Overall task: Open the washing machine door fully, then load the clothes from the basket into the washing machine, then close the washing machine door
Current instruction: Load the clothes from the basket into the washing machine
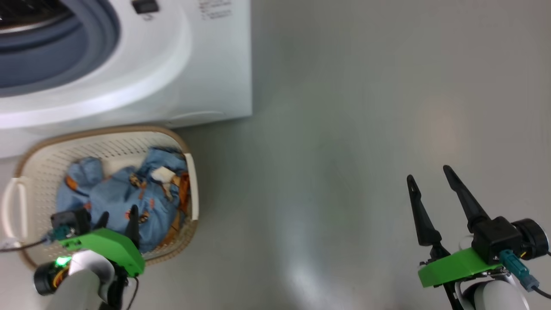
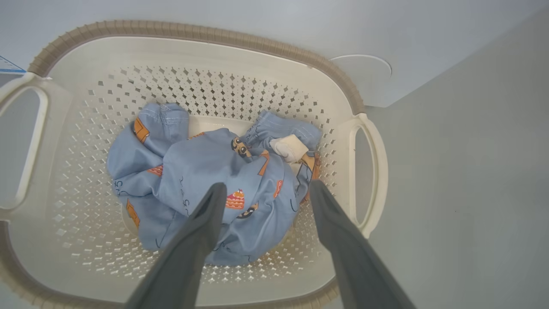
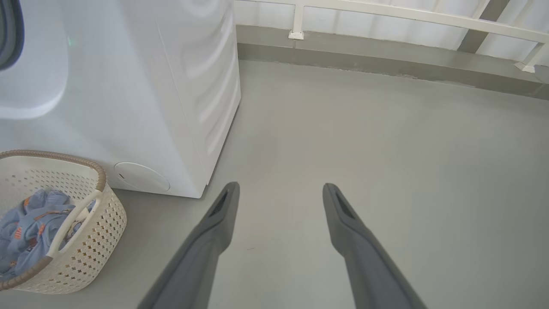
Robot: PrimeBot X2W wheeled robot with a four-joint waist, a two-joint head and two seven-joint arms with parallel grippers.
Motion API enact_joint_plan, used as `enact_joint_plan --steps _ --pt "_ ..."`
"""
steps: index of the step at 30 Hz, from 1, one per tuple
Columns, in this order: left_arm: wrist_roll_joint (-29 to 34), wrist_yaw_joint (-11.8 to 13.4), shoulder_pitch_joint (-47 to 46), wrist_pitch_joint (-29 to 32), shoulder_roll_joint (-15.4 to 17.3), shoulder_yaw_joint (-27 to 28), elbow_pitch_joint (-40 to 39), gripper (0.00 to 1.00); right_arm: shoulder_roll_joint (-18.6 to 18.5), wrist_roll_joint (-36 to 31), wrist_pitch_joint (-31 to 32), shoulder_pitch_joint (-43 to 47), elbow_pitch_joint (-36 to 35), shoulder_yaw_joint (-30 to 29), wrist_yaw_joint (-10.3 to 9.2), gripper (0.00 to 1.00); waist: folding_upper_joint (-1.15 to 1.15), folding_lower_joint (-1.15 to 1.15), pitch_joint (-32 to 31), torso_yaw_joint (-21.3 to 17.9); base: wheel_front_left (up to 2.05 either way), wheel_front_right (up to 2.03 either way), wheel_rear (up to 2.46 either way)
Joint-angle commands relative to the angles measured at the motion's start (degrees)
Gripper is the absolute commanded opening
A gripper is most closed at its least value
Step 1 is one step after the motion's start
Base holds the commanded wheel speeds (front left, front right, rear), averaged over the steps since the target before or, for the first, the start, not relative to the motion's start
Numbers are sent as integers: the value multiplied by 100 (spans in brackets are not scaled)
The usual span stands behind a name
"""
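Left gripper [image 2: 266,186] poised over clothes [image 2: 206,163]

Its 2 smooth dark fingers stand wide apart, empty, above crumpled light blue printed fabric in the perforated cream basket's [image 2: 193,43] middle. Basket stands on grey floor [image 1: 344,129] just beside the white washing machine [image 1: 206,64], its gasket [image 1: 64,56] cut off. Right gripper [image 1: 428,173] gapes empty.

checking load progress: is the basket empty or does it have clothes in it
Not empty. Blue printed clothes lie bunched in the bottom of the basket, with the open left hand over them.
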Motion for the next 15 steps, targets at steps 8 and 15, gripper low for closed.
enact_joint_plan --steps 8,15 --pt "-446 -13 -526 80 603 -185 466 100 -33 85 -69 -218 -242 216 9 100 0 0 924 -622 0 0 0" --pt "-700 -14 -968 212 853 -310 734 100 -33 212 -69 -329 -296 321 9 100 0 0 1319 -813 0 0 0"
